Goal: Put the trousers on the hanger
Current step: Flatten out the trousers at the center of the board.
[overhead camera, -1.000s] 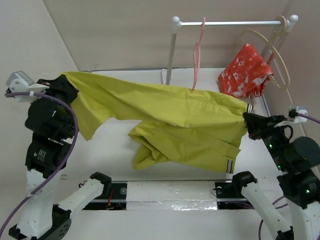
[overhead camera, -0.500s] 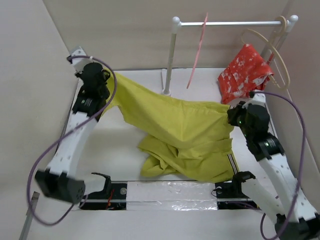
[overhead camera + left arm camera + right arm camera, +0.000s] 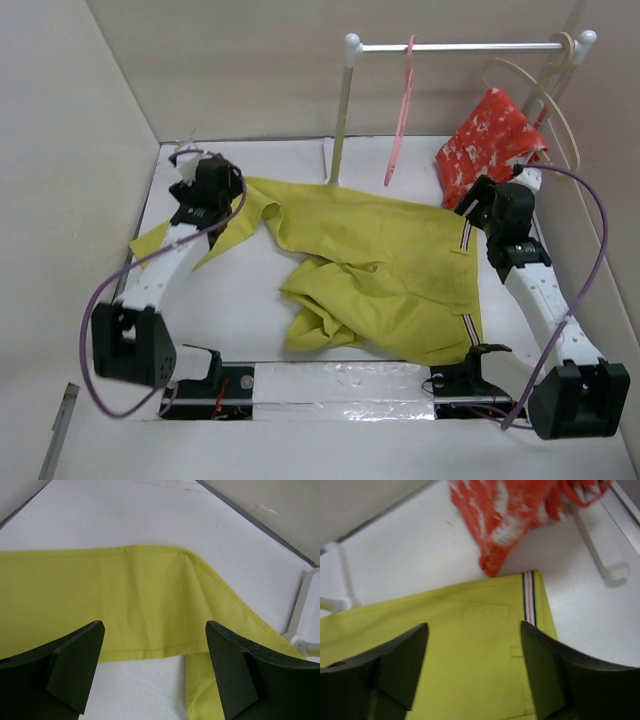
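The mustard-yellow trousers (image 3: pixel 380 260) lie crumpled on the white table, with the striped waistband (image 3: pixel 465 238) at the right and one leg reaching left. The pink hanger (image 3: pixel 400 110) hangs from the rail, with no cloth on it. Just above the left leg stands my left gripper (image 3: pixel 212 200), open; in the left wrist view its jaws (image 3: pixel 155 630) straddle the leg's hem (image 3: pixel 125 600) without touching it. My right gripper (image 3: pixel 482 208) is open above the waist end. The right wrist view shows yellow cloth (image 3: pixel 470 615) and the striped band (image 3: pixel 529 597) below its jaws (image 3: pixel 474 627).
A red white-patterned garment (image 3: pixel 490 140) and a large beige hanger (image 3: pixel 545 100) hang at the rail's (image 3: pixel 450 46) right end. The rack's white post (image 3: pixel 340 120) stands behind the trousers. Beige walls close in on the left, back and right. The rack's foot (image 3: pixel 612 570) lies beside the waistband.
Both grippers held the trousers stretched in the air, then lowered them to the table and opened. The cloth now rests loose, and both arms have swung inward and toward the back.
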